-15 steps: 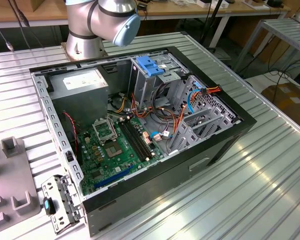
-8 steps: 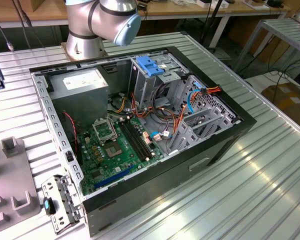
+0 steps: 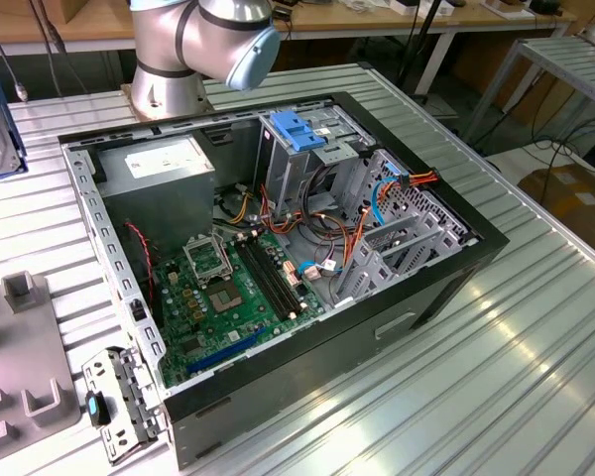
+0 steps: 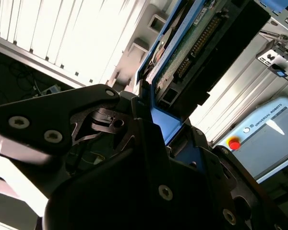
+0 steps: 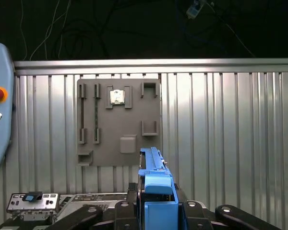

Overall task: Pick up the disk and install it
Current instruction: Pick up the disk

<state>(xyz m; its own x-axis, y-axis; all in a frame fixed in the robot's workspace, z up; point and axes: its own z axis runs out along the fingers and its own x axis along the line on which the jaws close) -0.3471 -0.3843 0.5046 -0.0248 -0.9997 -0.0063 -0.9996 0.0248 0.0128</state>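
Disk held up in the pincer, away from the case.

Exterior view: the open computer case [image 3: 278, 248] sits on the ribbed surface [image 3: 535, 337], its drive cage [image 3: 307, 149] exposed. Second wrist view: the pincer [image 4: 156, 115] clamps the disk [image 4: 197, 43] by its blue rail, circuit side showing. First wrist view adds the grey fixture plate [image 5: 119, 122] beyond. The risk, to my eye: an end-only grip lets the disk tilt and jam at the cage.

Disk [image 5: 156, 189] held edge-on above the ribbed bench [image 5: 221, 120].
Black fingers [image 5: 133, 191] clamp the blue-railed disk from both sides. Beyond it, a grey slotted plate [image 5: 134, 124] lies on the bench with a small square chip [image 5: 116, 97] seated in it. A pendant [image 5: 0, 105] with a red button lies near the plate.
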